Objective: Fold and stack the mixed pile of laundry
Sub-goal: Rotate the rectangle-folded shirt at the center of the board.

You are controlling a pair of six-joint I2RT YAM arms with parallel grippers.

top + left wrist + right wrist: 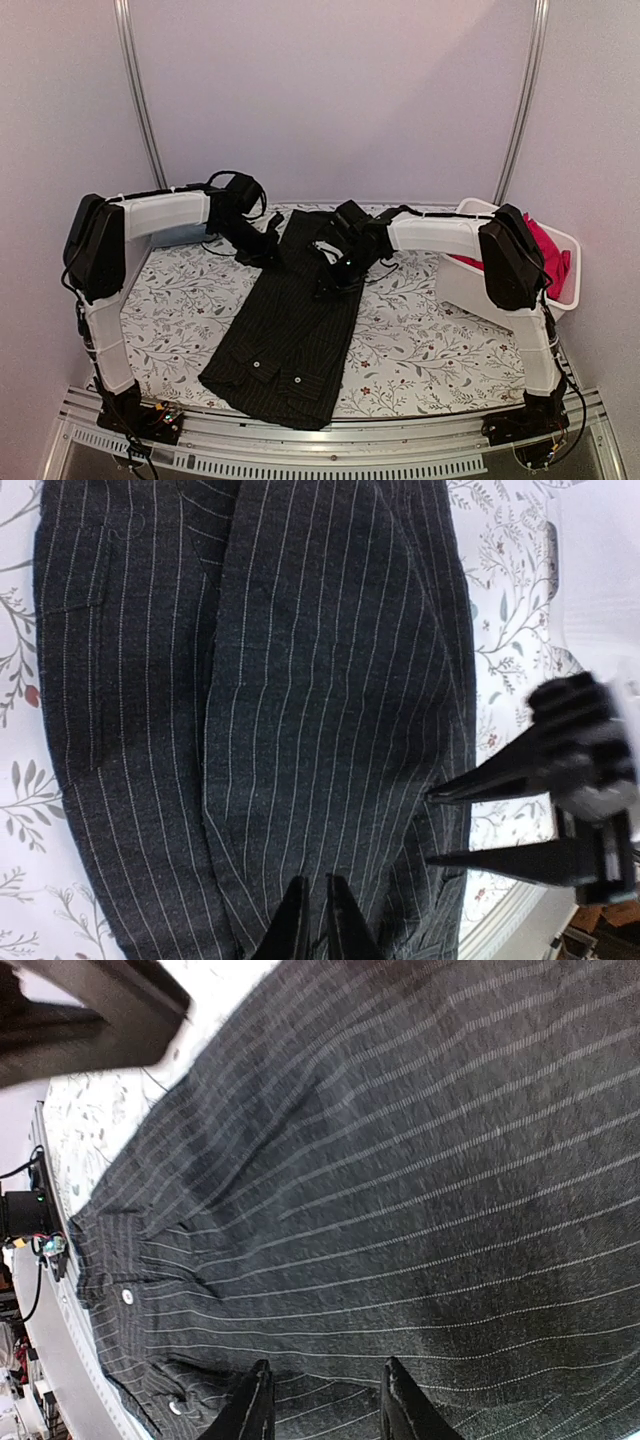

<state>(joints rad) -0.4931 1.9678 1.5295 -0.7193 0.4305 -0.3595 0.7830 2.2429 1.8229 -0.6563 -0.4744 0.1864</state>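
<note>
The black pinstriped garment [285,330] lies spread lengthwise down the middle of the table, one end at the far side and the other just short of the near edge. Two pale buttons [258,366] show close to that near end. It rests on the floral table cover [420,340].

The left pincer [316,885] sits over the garment's far left part. Its fingers are drawn almost together with only a sliver between them, and I cannot tell whether any cloth is caught there. The right pincer [432,829] is over the garment, in from its right edge. Its fingers stand clearly apart with their tips above the cloth, gripping nothing.

At the table's far right corner stands a white bin [475,208] holding a bright red-pink cloth [545,255].
</note>
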